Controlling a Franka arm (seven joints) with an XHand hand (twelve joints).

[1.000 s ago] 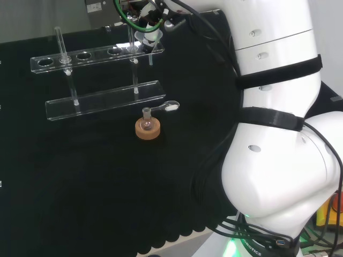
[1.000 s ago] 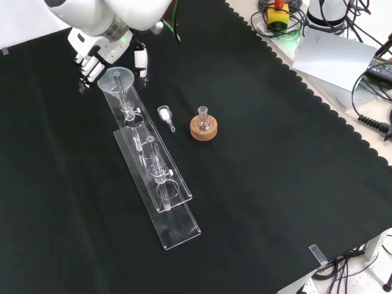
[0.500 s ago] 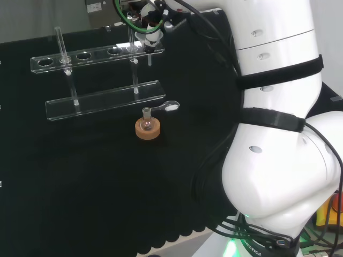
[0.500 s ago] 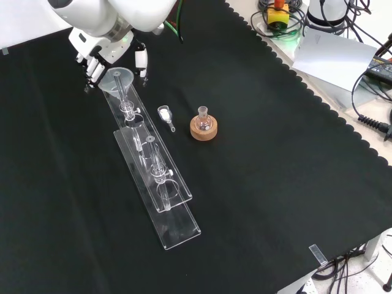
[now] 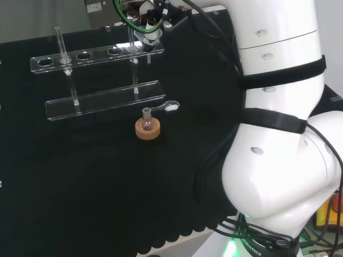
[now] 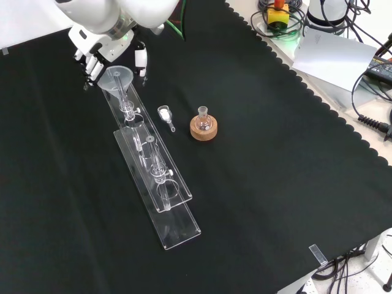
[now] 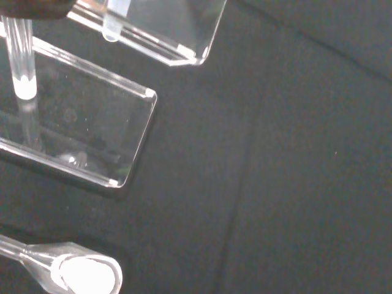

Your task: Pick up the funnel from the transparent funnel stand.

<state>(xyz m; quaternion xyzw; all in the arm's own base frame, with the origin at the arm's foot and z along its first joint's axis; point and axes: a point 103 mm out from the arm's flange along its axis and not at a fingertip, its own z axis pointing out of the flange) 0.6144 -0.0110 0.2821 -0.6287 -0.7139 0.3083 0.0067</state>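
Note:
The clear funnel (image 6: 116,78) (image 5: 146,36) is at the far end of the transparent funnel stand (image 6: 160,184) (image 5: 102,99), and its stem hangs down through the stand's top plate. The black and white hand (image 6: 97,54) (image 5: 154,9) is curled round the funnel's cone. Its fingers (image 6: 89,63) are on one side of the cone and its thumb (image 6: 141,59) on the other. In the wrist view the funnel's stem tip (image 7: 111,32) shows close to the end of the top plate (image 7: 184,37), above the stand's base (image 7: 92,128).
A small flask on a cork ring (image 6: 203,126) (image 5: 147,128) stands beside the stand. A clear scoop with white powder (image 6: 165,114) (image 5: 170,106) (image 7: 82,275) lies between them. Cables and papers lie past the cloth's scalloped edge (image 6: 318,92).
The hand has closed in on the funnel and risen slightly, taking the funnel a little upward with it. The stand, flask and scoop have stayed put.

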